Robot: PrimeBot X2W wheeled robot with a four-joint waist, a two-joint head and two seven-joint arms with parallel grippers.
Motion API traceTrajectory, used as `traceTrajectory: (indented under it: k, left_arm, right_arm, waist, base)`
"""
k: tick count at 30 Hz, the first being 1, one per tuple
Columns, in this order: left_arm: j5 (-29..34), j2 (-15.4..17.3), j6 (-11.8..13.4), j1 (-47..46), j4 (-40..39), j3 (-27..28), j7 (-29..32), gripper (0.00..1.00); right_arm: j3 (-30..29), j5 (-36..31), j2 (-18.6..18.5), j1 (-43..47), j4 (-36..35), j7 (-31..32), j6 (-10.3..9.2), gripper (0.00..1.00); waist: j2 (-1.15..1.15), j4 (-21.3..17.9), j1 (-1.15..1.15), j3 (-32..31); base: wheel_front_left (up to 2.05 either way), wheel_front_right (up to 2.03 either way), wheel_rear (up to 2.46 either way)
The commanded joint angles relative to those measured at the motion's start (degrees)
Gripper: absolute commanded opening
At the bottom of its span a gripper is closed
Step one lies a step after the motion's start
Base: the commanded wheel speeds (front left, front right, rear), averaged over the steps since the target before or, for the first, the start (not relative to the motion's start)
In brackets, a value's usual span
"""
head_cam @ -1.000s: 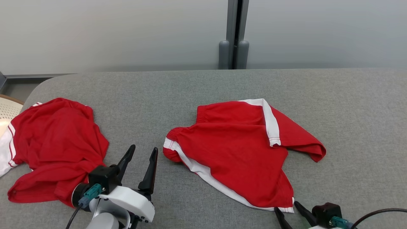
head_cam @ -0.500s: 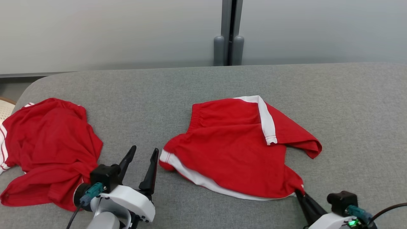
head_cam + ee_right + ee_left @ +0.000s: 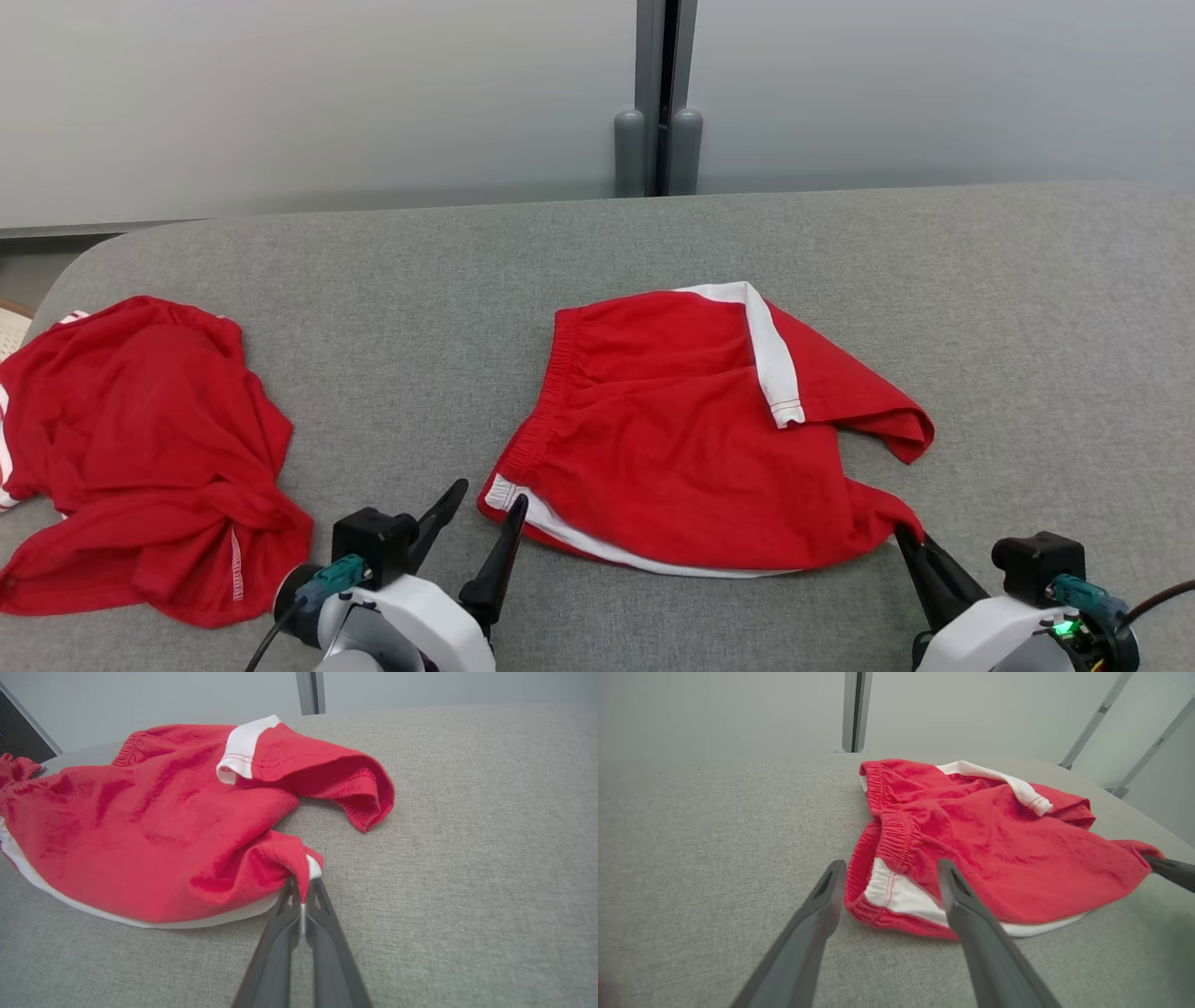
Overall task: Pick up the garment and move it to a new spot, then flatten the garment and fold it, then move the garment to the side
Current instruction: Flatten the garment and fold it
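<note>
Now right claw (image 3: pixel 302 895) tight on garment (image 3: pixel 691 439)

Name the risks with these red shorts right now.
1. The right gripper pinches only a small corner of the red shorts; the cloth may slip out when pulled.
2. The left gripper stands open at the waistband corner; closing there might catch just one layer.

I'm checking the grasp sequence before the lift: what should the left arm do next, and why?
Probably close the left gripper on the waistband corner of the shorts: its open fingers straddle that corner, while the right gripper is shut on the far hem corner.
</note>
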Motion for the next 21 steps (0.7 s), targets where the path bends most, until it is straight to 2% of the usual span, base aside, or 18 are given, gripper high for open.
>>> traceTrajectory:
  k: [1, 19, 20, 21]
  left_arm:
    - [-0.38, 0.16, -0.23, -0.20, 0.16, -0.48, 0.12, 1.00]
    - [-1.82, -0.08, -0.07, -6.18, 8.35, -2.90, 1.18, 0.99]
    - [-1.86, -0.10, -0.09, -6.42, 8.73, -3.05, 1.25, 0.78]
    - [-1.85, -0.09, -0.12, -6.58, 9.11, -3.21, 1.32, 0.45]
  right_arm:
    - [-0.23, -0.08, -0.13, -0.28, -0.27, 0.16, -0.02, 0.00]
    - [0.27, -0.90, -0.40, -2.06, -1.26, 0.92, -0.02, 0.00]
    - [0.27, -0.95, -0.36, -2.21, -1.26, 0.85, -0.02, 0.00]
    - [0.25, -1.02, -0.27, -2.36, -1.25, 0.76, -0.02, 0.00]
  waist:
    - [0.00, 0.03, 0.00, 0.06]
    - [0.00, -2.17, 0.00, 2.01]
    - [0.00, -2.17, 0.00, 2.08]
    - [0.00, -2.16, 0.00, 2.14]
  base:
    - [0.00, 0.00, 0.00]
    - [0.00, 0.00, 0.00]
    - [0.00, 0.00, 0.00]
    - [0.00, 0.00, 0.00]
